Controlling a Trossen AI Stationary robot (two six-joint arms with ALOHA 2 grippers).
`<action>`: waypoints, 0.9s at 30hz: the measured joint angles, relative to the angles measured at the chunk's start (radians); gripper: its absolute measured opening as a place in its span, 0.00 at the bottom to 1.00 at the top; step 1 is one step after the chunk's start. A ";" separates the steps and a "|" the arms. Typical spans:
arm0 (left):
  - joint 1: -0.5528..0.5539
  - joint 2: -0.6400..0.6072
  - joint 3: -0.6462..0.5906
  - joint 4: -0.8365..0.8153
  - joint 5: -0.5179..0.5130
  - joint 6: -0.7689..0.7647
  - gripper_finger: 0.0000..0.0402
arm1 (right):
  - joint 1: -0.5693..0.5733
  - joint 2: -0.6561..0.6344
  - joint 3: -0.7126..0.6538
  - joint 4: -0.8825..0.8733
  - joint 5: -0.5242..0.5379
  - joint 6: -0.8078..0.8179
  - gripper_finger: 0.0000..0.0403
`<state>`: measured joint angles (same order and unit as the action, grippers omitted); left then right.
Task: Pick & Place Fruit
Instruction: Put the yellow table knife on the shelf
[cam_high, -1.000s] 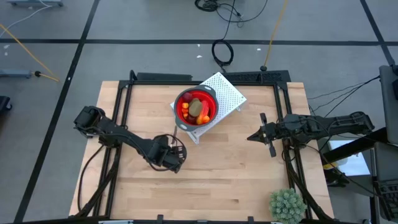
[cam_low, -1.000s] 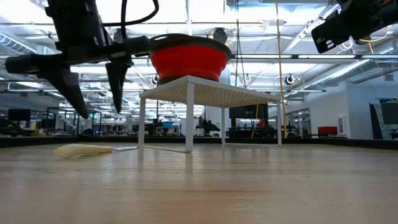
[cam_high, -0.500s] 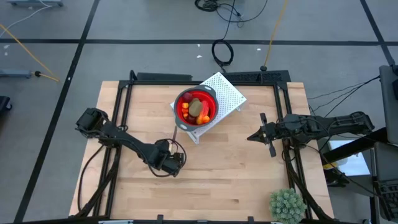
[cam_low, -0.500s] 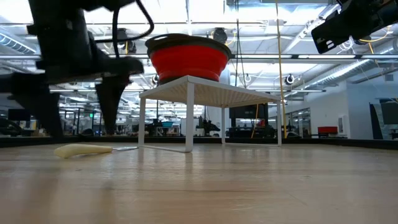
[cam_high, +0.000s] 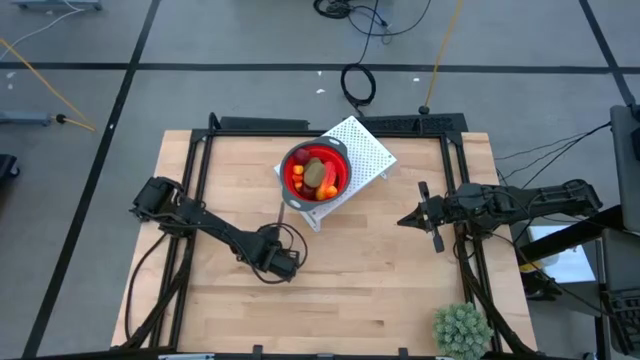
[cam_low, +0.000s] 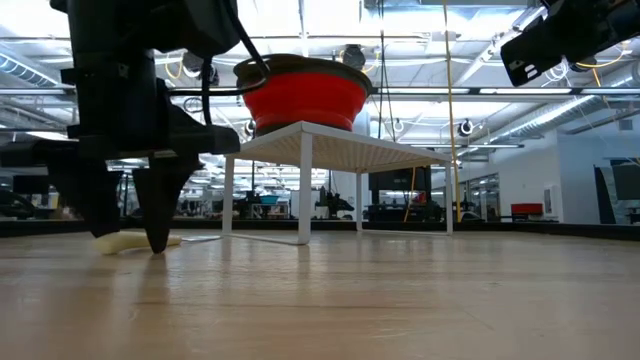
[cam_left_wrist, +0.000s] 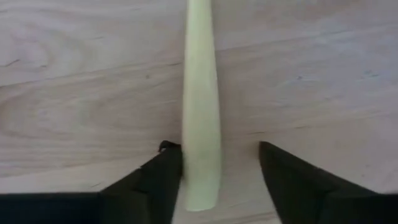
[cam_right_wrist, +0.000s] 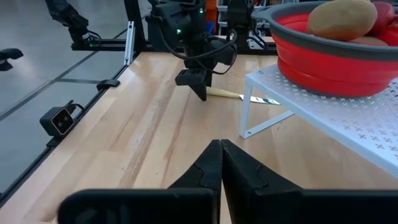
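**A:** While the fruit (cam_high: 316, 175) sits piled in the red bowl (cam_high: 341, 163) on the white perforated stand (cam_high: 368, 147) at the far middle of the table (cam_high: 380, 270), what is the left gripper (cam_high: 281, 262) doing low down near the middle of the board?

**B:** It is down at the tabletop over the cream-handled knife (cam_left_wrist: 201, 112). The wrist view shows the handle lying between the two fingers, one finger (cam_left_wrist: 163, 177) touching its side and the other standing clear of it. So the jaws are part-way open around the handle, not clamped on it.

**A:** That isn't fruit.

**B:** No. Judging by how things lie, the placing looks done: a brown oval, dark red balls and orange bits all show in the bowl, and I see no loose pieces on the wood. The step in hand looks like a grasp of the knife.

**A:** And the right gripper (cam_high: 408, 218)?

**B:** It waits above the right side of the table, fingers pressed shut on nothing.

**A:** What does the next move call for?

**B:** Closing squarely across the narrow handle. It sits off-centre in the gap, so the near finger would likely push it sideways before the far one meets it. The handle lies flat, so the fingertips must stay right down at the board.
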<state>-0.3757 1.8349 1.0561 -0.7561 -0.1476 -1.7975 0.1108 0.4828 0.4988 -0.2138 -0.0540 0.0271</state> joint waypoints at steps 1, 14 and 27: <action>0.002 0.001 0.000 0.003 -0.002 0.004 0.51 | 0.000 0.000 0.000 0.000 0.000 0.009 0.00; -0.012 0.003 -0.002 -0.008 -0.018 -0.014 0.14 | 0.000 0.000 0.000 0.000 0.000 0.025 0.00; -0.116 -0.042 0.011 -0.086 -0.032 -0.176 0.14 | 0.000 0.000 0.000 0.000 0.000 0.016 0.00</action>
<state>-0.4916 1.7932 1.0668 -0.8418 -0.1793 -1.9733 0.1110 0.4831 0.4988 -0.2142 -0.0536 0.0429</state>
